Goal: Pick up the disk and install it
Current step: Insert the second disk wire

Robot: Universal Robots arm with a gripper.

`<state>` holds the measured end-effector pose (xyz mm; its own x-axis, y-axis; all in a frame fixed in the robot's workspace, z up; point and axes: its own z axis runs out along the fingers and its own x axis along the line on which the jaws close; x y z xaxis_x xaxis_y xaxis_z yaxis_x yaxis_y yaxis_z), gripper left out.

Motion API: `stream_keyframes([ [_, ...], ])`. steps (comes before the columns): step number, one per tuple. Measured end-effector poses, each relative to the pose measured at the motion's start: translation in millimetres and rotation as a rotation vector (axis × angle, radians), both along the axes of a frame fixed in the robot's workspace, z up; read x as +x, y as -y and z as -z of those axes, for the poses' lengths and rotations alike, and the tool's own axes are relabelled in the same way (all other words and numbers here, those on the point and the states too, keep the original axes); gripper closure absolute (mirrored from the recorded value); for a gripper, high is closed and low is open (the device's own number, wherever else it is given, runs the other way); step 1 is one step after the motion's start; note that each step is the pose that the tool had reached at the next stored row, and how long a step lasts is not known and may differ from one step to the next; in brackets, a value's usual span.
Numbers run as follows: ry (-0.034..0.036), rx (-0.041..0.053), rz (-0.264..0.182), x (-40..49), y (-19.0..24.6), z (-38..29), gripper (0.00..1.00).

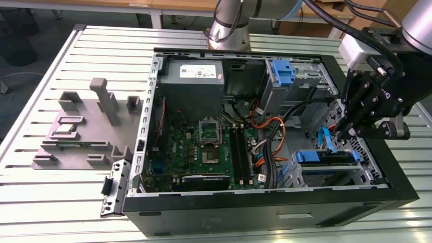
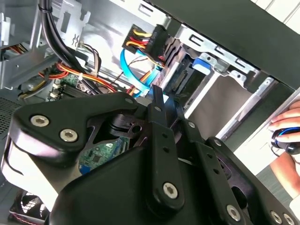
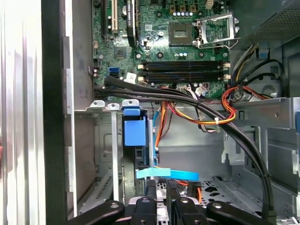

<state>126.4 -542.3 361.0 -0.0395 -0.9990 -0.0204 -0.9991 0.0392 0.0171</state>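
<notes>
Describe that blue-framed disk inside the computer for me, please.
The disk sits in the metal drive cage at a corner of the open computer case, on the exterior view's right. A blue plastic carrier frames its dark, flat body; in the first wrist view it stands upright in its slot. The claw hangs close above; contact is unclear.

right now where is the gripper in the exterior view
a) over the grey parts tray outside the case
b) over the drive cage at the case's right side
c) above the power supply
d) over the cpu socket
b: the gripper hangs at the exterior view's right, just above the drive cage holding the blue-framed disk, far from the grey tray on the table.
</notes>
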Motion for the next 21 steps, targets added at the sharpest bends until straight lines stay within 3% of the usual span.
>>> stream_keyframes([
  [10,0.0,0.0003,-0.001,13.7,-7.0,0.9,0.76],
  [21,0.0,0.0012,-0.006,22.3,-15.9,1.7,0.76],
])
